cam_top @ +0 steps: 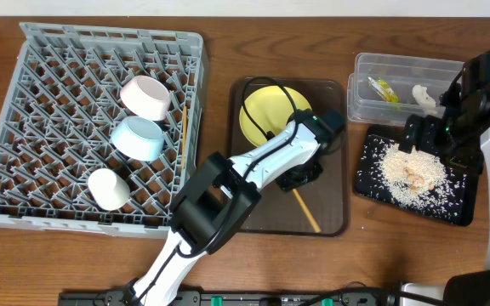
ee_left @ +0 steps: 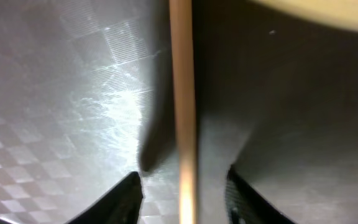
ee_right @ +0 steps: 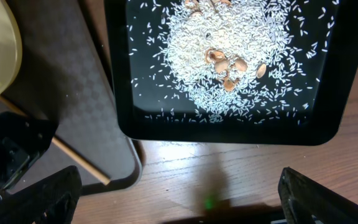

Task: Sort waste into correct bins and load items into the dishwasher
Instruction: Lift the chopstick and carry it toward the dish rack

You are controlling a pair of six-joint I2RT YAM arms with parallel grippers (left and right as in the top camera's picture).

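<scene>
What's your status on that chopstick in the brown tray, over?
Left end effector open astride chopstick, not touching. Right end effector open near black tray. Yellow plate close by, not blocking.

No writing could be read in any view.

The green-and-yellow snack wrapper (cam_top: 384,88), lying in the clear tub (cam_top: 357,110) at the far right of the table, was the one thing likely to bear print, but from overhead it was too small to make out any word, brand or number. The two wrist views showed only plain, unmarked surfaces.
</scene>
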